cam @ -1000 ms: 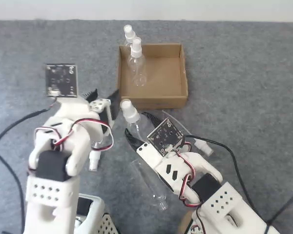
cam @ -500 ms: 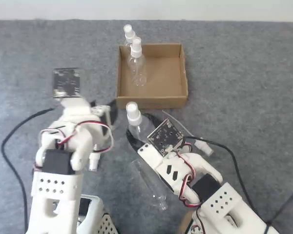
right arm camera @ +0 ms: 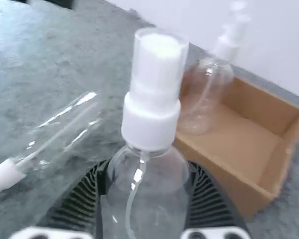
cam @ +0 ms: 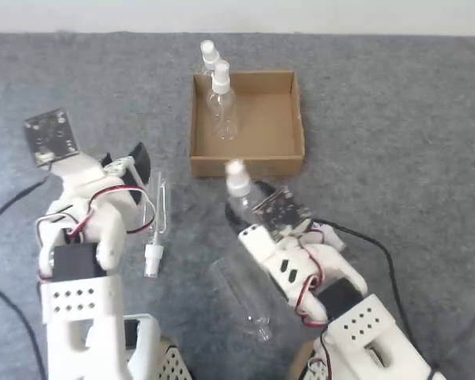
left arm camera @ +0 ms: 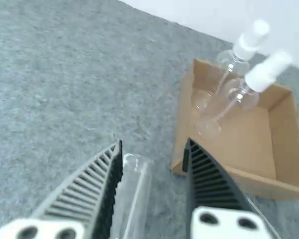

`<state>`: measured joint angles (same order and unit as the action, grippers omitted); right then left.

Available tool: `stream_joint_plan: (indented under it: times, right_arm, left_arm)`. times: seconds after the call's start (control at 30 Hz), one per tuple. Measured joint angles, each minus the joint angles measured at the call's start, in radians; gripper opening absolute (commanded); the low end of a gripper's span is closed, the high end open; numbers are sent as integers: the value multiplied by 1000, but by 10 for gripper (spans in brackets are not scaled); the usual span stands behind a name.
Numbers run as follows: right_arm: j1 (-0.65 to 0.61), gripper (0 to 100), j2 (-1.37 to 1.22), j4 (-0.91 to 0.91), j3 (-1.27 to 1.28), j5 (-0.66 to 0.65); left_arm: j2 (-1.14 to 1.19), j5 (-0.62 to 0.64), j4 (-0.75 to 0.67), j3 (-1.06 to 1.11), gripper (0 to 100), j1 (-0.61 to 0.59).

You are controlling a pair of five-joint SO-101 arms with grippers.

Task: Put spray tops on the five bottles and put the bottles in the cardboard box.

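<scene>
The high camera hangs fixed above and behind the two arms [cam: 83,237] and looks steeply down across the grey surface [cam: 396,134]. The arm bases lie at its near edge and the cardboard box [cam: 247,127] lies toward the far side. The left wrist camera rides just behind the left tool [left arm camera: 153,147], low over the surface, facing along the jaws toward the box. The right wrist camera sits behind the right tool [right arm camera: 145,174], very near the bottle [right arm camera: 148,149] gripped there, and also faces the box. All three views share the box and the capped bottles [cam: 222,103] standing at its far corner.
</scene>
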<state>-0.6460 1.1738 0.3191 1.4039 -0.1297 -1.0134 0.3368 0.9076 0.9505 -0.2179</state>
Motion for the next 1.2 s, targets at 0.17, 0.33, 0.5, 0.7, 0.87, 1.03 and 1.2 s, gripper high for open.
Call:
stream_joint_plan:
  times: [0.17, 0.33, 0.5, 0.7, 0.87, 1.03, 1.2]
  right_arm:
    - [87, 37, 2, 0, 0, 0]
    - [163, 37, 3, 0, 0, 0]
    - [180, 38, 6, 0, 0, 0]
    - [195, 38, 6, -20, 0, 91]
    - [195, 41, 6, -23, 0, 199]
    - [195, 42, 6, -23, -28, 212]
    - [195, 42, 6, -23, -87, 215]
  left_arm:
    - [0, 0, -106, 61, 184, -41]
    - [0, 6, -112, 61, 184, -40]
    - [0, 6, -112, 89, 185, -44]
    - [0, 6, -130, 89, 185, -203]
    - [0, 6, -132, 98, 185, -319]
    - [0, -52, -132, 153, 185, -359]
    - [0, -152, -132, 219, 185, -354]
